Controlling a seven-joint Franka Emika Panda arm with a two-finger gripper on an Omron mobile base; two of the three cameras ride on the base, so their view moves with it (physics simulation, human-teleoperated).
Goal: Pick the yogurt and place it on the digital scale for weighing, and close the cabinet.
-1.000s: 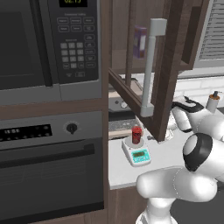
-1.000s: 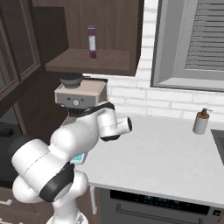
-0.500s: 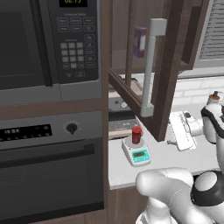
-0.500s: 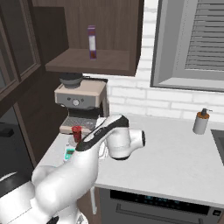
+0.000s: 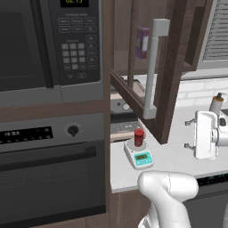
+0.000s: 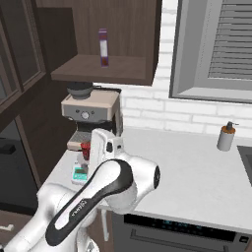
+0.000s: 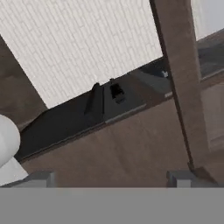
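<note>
The yogurt (image 5: 139,137), a small red cup, stands upright on the plate of the digital scale (image 5: 142,158) at the counter's left end. Above it the brown cabinet door (image 5: 173,75) hangs open, swung out over the counter, its pale bar handle (image 5: 153,67) facing me. My gripper (image 5: 189,133) hovers to the right of the door's lower edge, fingers pointing left at it, open and holding nothing. In the hand view the gripper (image 7: 111,179) has its tips spread wide before brown wood. From the right, my hand partly hides the yogurt (image 6: 85,149) and the scale (image 6: 78,173).
A purple box (image 6: 103,47) stands on the open cabinet shelf (image 6: 98,69). A coffee machine (image 6: 91,110) sits behind the scale. A soap bottle (image 6: 226,138) stands at the back right by the window. Oven and microwave fronts (image 5: 49,44) fill the left.
The arm has swung round and the hand has drifted right and slightly down, away from the scale. The yogurt has stayed on the scale; the jaws remain open.
</note>
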